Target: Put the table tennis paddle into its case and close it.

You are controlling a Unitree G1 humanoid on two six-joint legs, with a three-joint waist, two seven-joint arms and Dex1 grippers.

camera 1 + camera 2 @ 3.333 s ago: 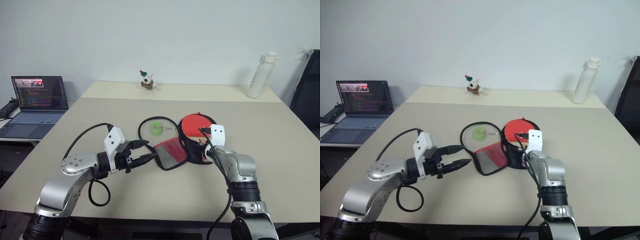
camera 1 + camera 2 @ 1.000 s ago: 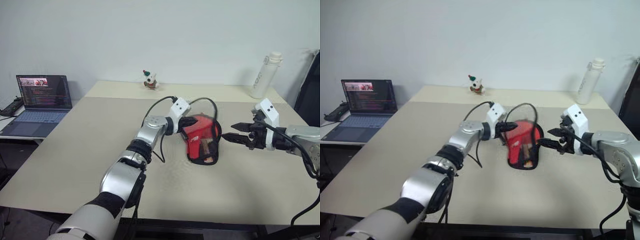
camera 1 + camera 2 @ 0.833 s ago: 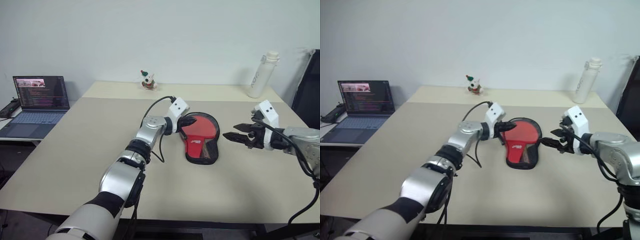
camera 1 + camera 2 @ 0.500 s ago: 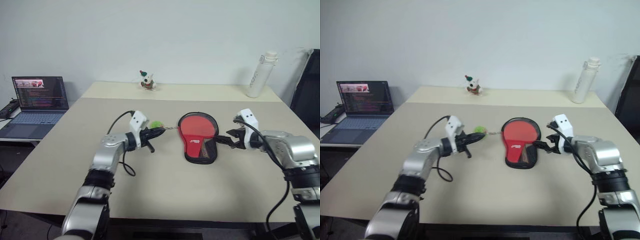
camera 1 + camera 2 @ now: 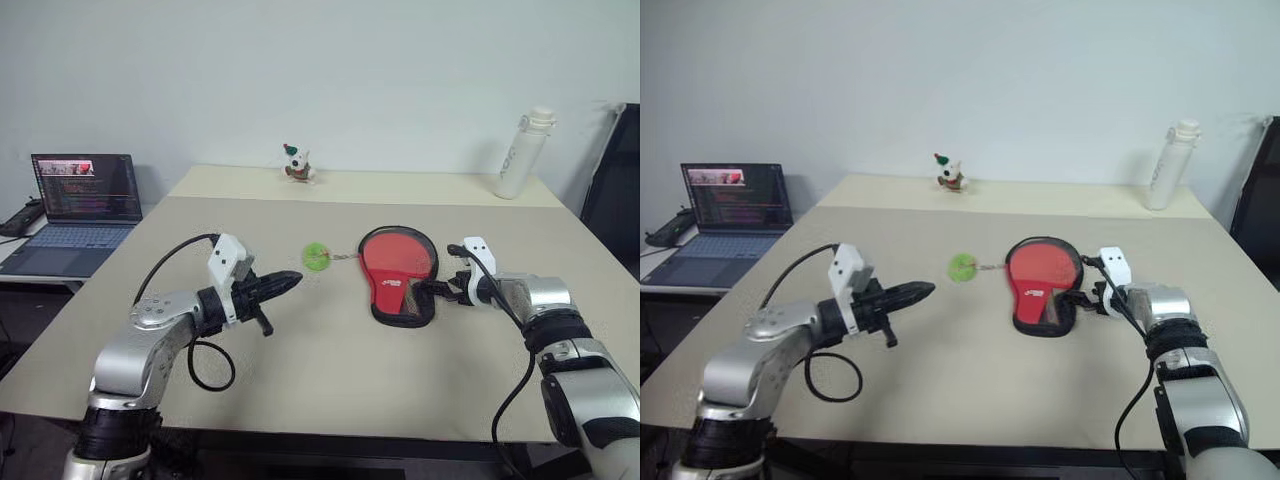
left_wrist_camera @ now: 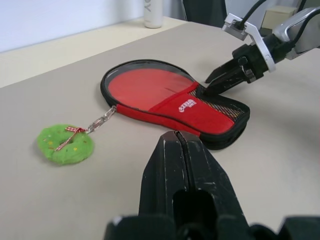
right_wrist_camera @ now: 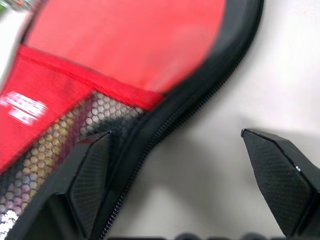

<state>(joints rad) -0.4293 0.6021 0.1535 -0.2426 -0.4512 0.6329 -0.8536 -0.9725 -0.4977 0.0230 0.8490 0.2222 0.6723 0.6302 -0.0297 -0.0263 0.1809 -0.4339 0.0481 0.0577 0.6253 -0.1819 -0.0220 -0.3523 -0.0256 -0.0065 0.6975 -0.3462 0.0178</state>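
Note:
The case [image 5: 398, 262] lies flat on the table, red side up, with a black rim, a white logo and a mesh patch near its narrow end. A green charm [image 5: 317, 256] hangs from its zip on a short chain. The table tennis paddle is hidden. My right gripper [image 5: 428, 291] is open at the case's right edge near the narrow end. One finger [image 7: 92, 175] sits over the mesh, the other finger [image 7: 280, 180] over bare table. My left gripper [image 5: 290, 281] is shut on nothing and points toward the case from a short way to the left.
An open laptop [image 5: 82, 200] stands on a side desk at the far left. A small figurine [image 5: 294, 163] and a white bottle [image 5: 522, 150] stand at the table's back edge. A black chair [image 5: 615, 190] is at the right.
The case's upper flap has dropped, and the case now lies flat. My left gripper pulled away from it, left and toward me. My right gripper came down to the case's right edge and opened wider.

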